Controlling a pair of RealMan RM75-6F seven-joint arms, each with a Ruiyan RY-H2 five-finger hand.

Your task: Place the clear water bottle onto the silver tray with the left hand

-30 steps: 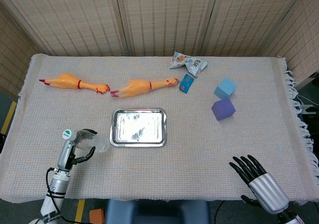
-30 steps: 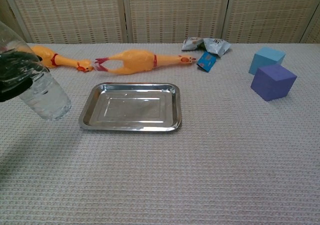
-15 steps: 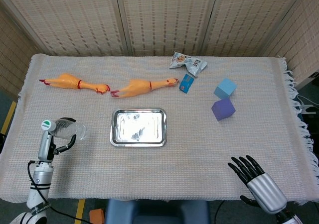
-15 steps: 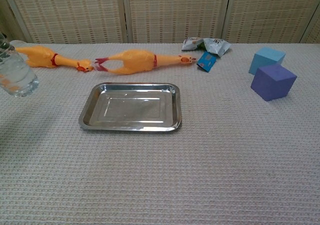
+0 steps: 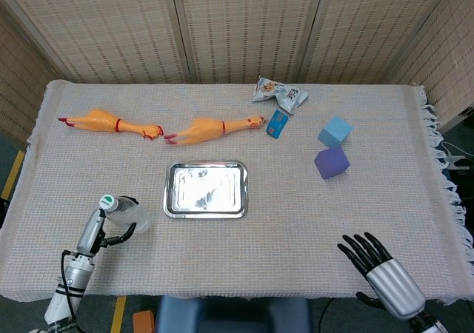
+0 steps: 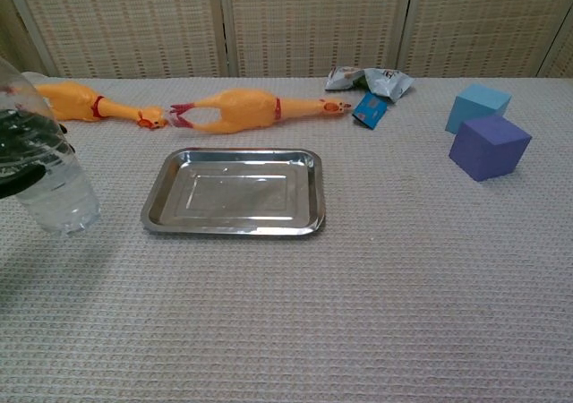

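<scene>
My left hand (image 5: 118, 223) grips the clear water bottle (image 5: 126, 214) with its green cap (image 5: 108, 200), holding it above the cloth to the left of the silver tray (image 5: 205, 189). In the chest view the bottle (image 6: 49, 179) shows at the far left edge with dark fingers (image 6: 20, 143) wrapped around it, left of the tray (image 6: 235, 192). The tray holds nothing. My right hand (image 5: 374, 259) hovers over the table's near right edge, fingers spread, holding nothing.
Two orange rubber chickens (image 5: 215, 128) (image 5: 111, 122) lie behind the tray. A snack bag (image 5: 278, 93) and a small blue packet (image 5: 277, 123) sit at the back. A light blue cube (image 5: 335, 132) and a purple cube (image 5: 331, 161) stand at the right.
Over the last second my left hand swung the bottle out to the left and has now come back toward the tray. The right hand stayed still.
</scene>
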